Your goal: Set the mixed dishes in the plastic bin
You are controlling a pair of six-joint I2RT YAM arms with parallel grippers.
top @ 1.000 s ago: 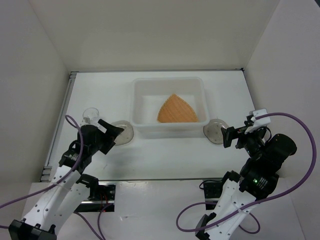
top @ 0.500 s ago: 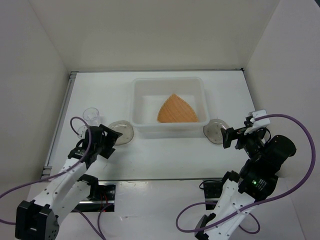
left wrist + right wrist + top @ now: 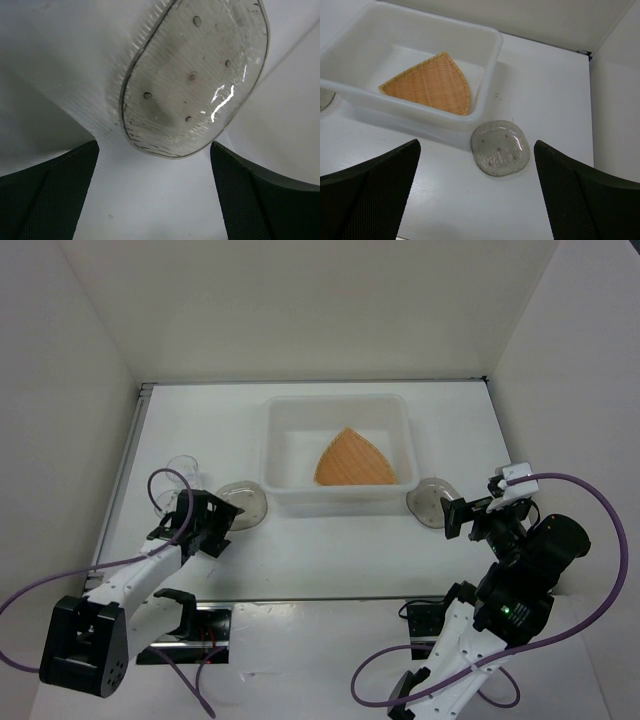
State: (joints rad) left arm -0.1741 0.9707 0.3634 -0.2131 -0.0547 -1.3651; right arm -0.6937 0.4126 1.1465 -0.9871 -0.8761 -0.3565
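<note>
Left wrist view: my left gripper [image 3: 154, 152] wide open, empty, low before grey plate [image 3: 192, 75] just beside bin [image 3: 335, 400]. Right gripper [image 3: 449, 517] also wide, empty. Woven plate [image 3: 355, 462] in bin. Risk I see: flat slick rim, fingers skid, plate shoved against bin.

- From overhead, the left gripper [image 3: 226, 522] covers the near-left edge of the left grey speckled plate [image 3: 246, 502].
- The right gripper [image 3: 447, 517] hides the right rim of the right grey speckled plate [image 3: 427, 502].
- The clear cup [image 3: 181, 471] is too faint for me to read its ribs, and the purple cable [image 3: 158, 483] loops in front of it.
- On my left wrist view, the plate's far end runs off the top, and both fingers [image 3: 47, 200] are cut by the bottom edge.
- On my right wrist view, the plastic bin [image 3: 490, 65] loses its left corner to the frame, and the left plate is only a grey sliver.
</note>
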